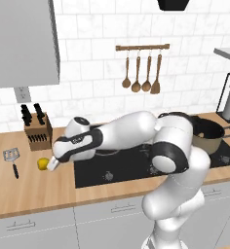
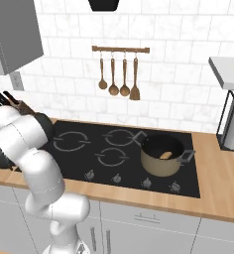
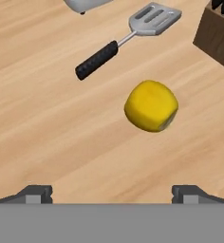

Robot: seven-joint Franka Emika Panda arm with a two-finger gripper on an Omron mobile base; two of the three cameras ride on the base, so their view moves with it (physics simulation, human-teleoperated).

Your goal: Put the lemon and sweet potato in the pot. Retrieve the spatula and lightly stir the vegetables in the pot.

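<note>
In the left base view you see the arm stretched low to the left, its gripper point(image 1: 52, 165) down just beside one lemon point(image 1: 42, 164) on the wooden counter point(image 1: 34, 189). One spatula point(image 1: 11, 159) lies further left, apart from the lemon, head away from you. One knife block point(image 1: 38, 130) stands behind them. One pot point(image 1: 209, 132) sits on the right of the black cooktop point(image 1: 117, 172). Four wooden utensils point(image 1: 142, 73) hang on one rail on the wall.

In the right base view you get one pot point(image 2: 162, 155) on the cooktop point(image 2: 69, 144), with a brown-orange sweet potato point(image 2: 165, 155) lying inside it. The four wooden utensils point(image 2: 120, 74) hang above. The knife block point(image 2: 20, 105) peeks out behind the arm.

In the hand view you look at the lemon point(image 3: 151, 105) resting on the counter point(image 3: 47, 133), ahead of the two fingers point(image 3: 37, 194) and nearer the right one. The fingers are spread wide and hold nothing. The spatula point(image 3: 128, 35) lies beyond the lemon, not touching it, with the knife block's corner point(image 3: 217, 33) at the right edge.
</note>
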